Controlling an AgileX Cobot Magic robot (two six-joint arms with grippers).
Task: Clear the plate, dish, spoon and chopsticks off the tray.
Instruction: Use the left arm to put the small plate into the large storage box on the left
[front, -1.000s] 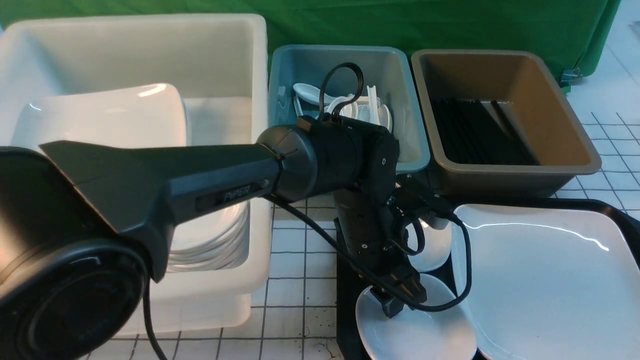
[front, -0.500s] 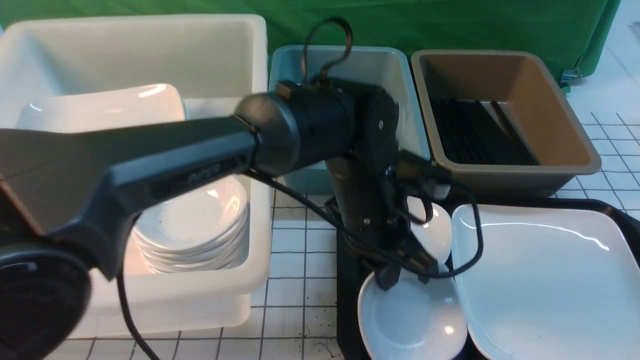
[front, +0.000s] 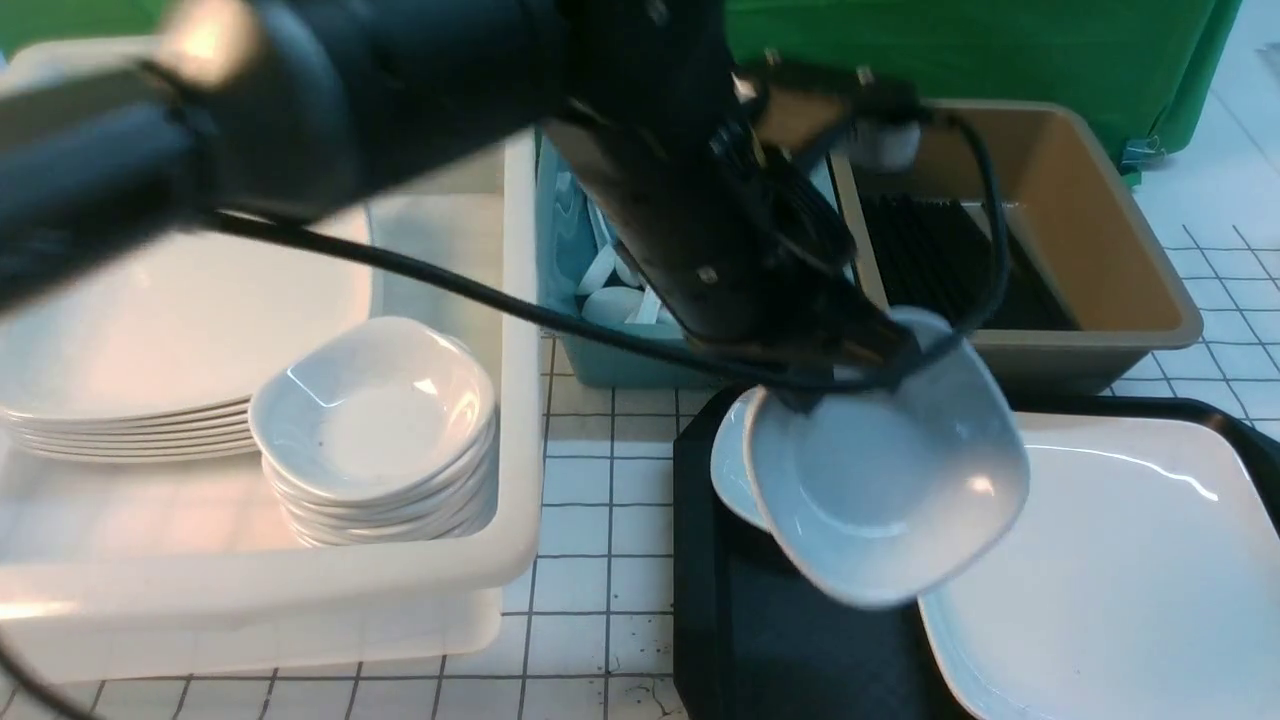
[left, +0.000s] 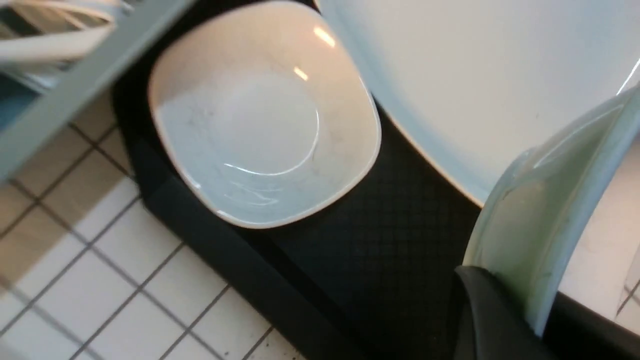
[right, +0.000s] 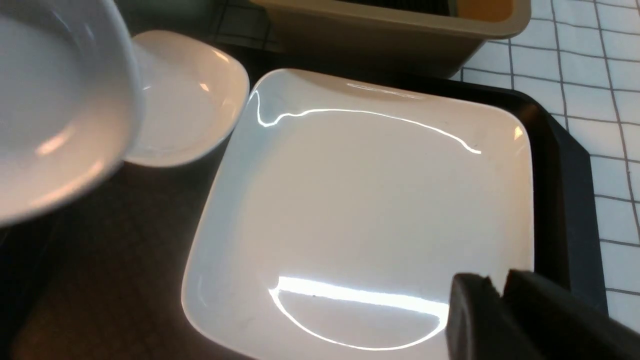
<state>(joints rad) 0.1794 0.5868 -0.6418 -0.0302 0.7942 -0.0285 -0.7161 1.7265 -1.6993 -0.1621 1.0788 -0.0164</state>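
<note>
My left gripper (front: 850, 385) is shut on the rim of a small white dish (front: 885, 490) and holds it tilted in the air above the black tray (front: 720, 620). In the left wrist view the dish (left: 545, 210) sits between the fingers (left: 487, 320). A second small dish (front: 728, 470) rests on the tray's far left corner. The large white plate (front: 1120, 560) fills the tray's right side. My right gripper (right: 497, 287) is part open and empty over the plate's (right: 365, 200) corner; it does not show in the front view. No spoon or chopsticks show on the tray.
A white bin (front: 520, 300) on the left holds stacked plates and a stack of small dishes (front: 375, 430). A blue bin (front: 600, 370) behind the tray holds white spoons. A brown bin (front: 1090, 340) on the right holds black sticks.
My left gripper has lifted the small dish off the tray's near left part, almost straight up. The second dish and the plate stayed put.
</note>
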